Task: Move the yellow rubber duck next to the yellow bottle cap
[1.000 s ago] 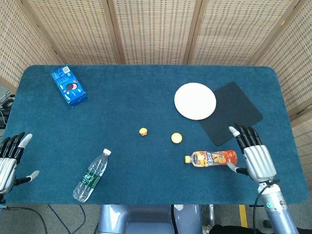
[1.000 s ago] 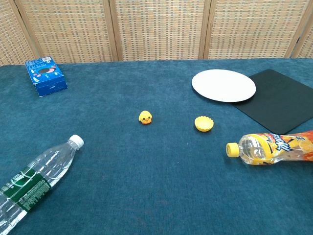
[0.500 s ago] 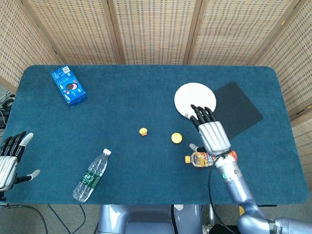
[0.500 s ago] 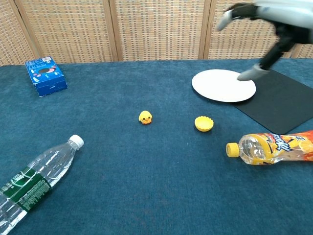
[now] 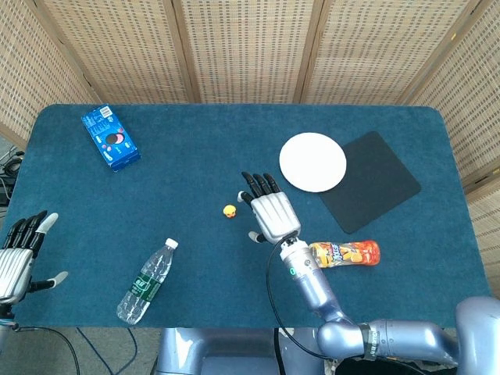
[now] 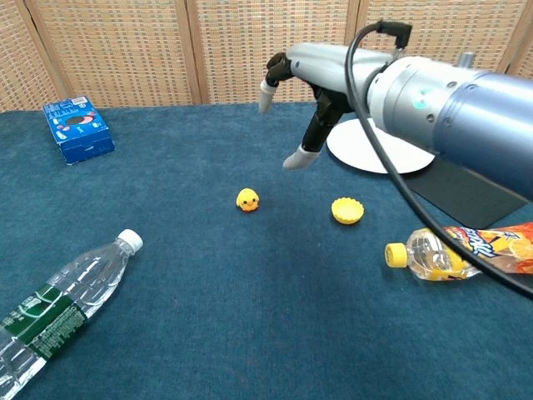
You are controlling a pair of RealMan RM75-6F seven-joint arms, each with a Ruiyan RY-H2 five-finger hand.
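Observation:
The small yellow rubber duck [image 5: 230,211] [image 6: 247,200] stands on the blue table near its middle. The yellow bottle cap [image 6: 347,210] lies to the duck's right; in the head view my right hand covers it. My right hand [image 5: 270,212] [image 6: 310,98] hovers above the table between duck and cap, fingers spread, holding nothing. My left hand [image 5: 19,254] hovers at the table's left front edge, open and empty, seen only in the head view.
An orange drink bottle [image 5: 345,253] [image 6: 462,250] lies at the front right. A clear water bottle [image 5: 146,282] [image 6: 62,308] lies at the front left. A blue snack box [image 5: 110,138] [image 6: 77,129] sits far left, a white plate [image 5: 312,162] and black mat [image 5: 375,180] far right.
My right hand has swept left from the front right, past the plate, to hover over the cap beside the duck. Duck, cap and left hand stayed put.

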